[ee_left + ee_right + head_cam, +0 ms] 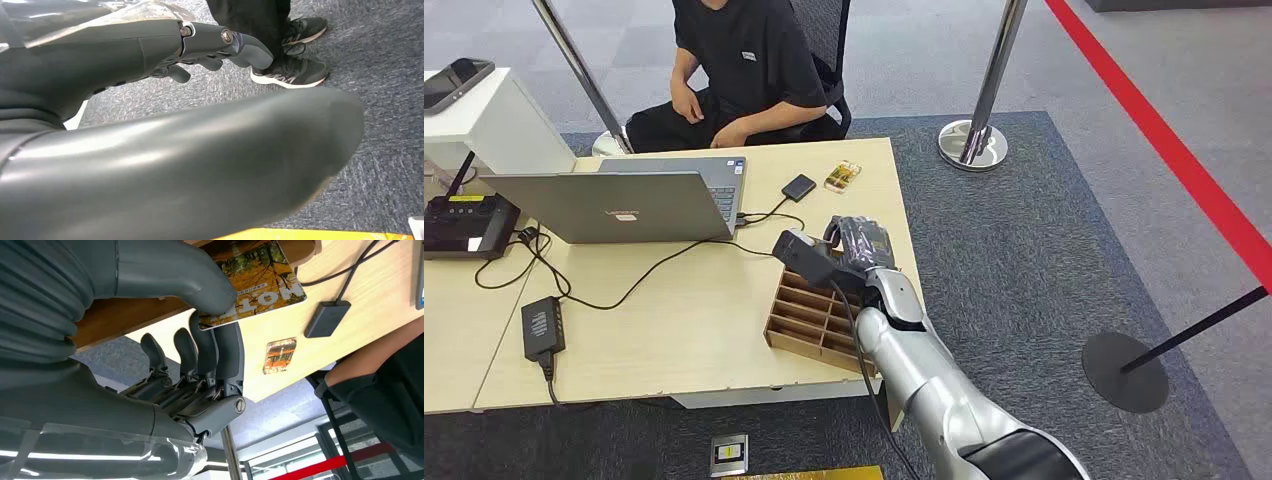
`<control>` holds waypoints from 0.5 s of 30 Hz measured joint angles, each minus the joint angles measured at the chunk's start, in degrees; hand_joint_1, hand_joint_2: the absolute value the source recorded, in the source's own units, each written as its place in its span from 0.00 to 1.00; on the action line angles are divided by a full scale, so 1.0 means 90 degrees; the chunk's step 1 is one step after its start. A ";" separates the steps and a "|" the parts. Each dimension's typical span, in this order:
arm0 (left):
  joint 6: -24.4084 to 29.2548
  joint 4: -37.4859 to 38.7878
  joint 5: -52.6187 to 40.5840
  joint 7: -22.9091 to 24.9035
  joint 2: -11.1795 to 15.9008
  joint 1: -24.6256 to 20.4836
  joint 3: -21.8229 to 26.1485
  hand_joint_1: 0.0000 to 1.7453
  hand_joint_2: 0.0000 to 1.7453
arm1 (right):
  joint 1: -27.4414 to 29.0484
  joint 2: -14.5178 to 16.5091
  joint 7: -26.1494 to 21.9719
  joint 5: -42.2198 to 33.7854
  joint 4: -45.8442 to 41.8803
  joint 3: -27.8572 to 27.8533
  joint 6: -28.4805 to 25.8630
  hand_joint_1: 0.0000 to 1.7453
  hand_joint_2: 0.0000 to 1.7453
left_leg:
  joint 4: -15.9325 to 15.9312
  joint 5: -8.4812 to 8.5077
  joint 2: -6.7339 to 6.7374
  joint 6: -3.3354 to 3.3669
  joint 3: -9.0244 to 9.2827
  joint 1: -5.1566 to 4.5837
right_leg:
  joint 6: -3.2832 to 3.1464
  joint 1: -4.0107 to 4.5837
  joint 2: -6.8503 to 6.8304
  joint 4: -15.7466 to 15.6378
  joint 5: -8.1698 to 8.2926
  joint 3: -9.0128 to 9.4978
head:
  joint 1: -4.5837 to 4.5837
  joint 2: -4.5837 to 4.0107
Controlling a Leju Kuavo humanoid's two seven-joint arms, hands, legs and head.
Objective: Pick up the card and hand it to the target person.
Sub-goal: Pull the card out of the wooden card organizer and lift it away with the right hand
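Note:
My right hand (861, 246) hovers over the wooden divided tray (807, 322) at the table's right end. It pinches a card (808, 258) between thumb and fingers; from above the card looks dark. In the right wrist view the card (260, 282) shows an autumn-tree picture with lettering, and my right hand (200, 355) grips its near edge. The person (744, 70) in a black shirt sits at the table's far side, behind the laptop. My left hand (215, 45) hangs over the carpet with its fingers loosely extended and nothing in it.
A grey laptop (614, 205), a small black box (799, 187) on a cable and a small orange card (844, 177) lie between the tray and the person. A power brick (542, 327) sits front left. A stanchion base (974, 143) stands beyond the table. Someone's shoes (292, 70) stand near my left hand.

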 joint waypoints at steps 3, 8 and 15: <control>0.0000 0.0001 -0.0001 0.0004 0.0000 0.0002 0.0000 0.00 0.00 | 0.0000 0.0013 -0.0058 -0.0085 -0.0004 0.0000 -0.0031 0.90 1.00 | 0.0000 0.0000 0.0000 0.0000 0.0000 0.0000 | 0.0000 0.0000 0.0000 0.0000 0.0000 0.0000 | 0.0000 0.0000; 0.0000 0.0002 -0.0019 0.0017 0.0000 0.0014 0.0000 0.00 0.00 | 0.0001 0.0019 -0.0207 -0.0283 -0.0143 0.0000 -0.0064 0.96 1.00 | 0.0000 0.0000 0.0000 0.0000 0.0000 0.0000 | 0.0000 0.0000 0.0000 0.0000 0.0000 0.0000 | 0.0000 0.0000; 0.0000 0.0002 -0.0056 0.0021 0.0000 0.0022 0.0000 0.00 0.00 | 0.0017 0.0017 -0.0254 -0.0394 -0.0558 0.0000 -0.0063 0.92 1.00 | 0.0000 0.0000 0.0000 0.0000 0.0000 0.0000 | 0.0000 0.0000 0.0000 0.0000 0.0000 0.0000 | 0.0000 0.0000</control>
